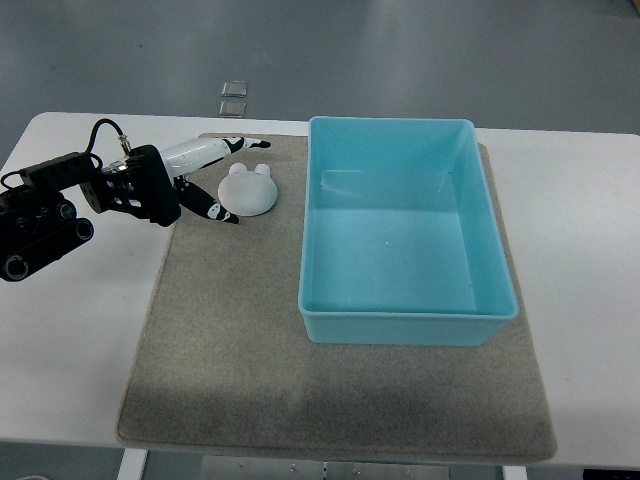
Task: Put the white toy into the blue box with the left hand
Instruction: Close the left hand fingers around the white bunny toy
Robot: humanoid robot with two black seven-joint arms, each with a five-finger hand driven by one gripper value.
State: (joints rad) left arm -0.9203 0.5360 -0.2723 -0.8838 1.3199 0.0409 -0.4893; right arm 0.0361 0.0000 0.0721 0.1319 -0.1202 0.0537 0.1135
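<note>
Colours, top view
Toy point(247, 189): plain white. Box point(405, 318): uniform light blue. Mat point(230, 350): grey-brown, unpatterned. Table point(70, 350): white. Left hand point(205, 180): black body, one white finger point(200, 152) with a black tip, the other mostly black with white patches. Floor point(300, 50): grey.

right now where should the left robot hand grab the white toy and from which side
Grip the white toy across its round body, coming from its left, where the left robot hand already sits with fingers open around that side. It lies flat on the mat with small ears at the top, so the wide body probably gives the surer hold.
</note>
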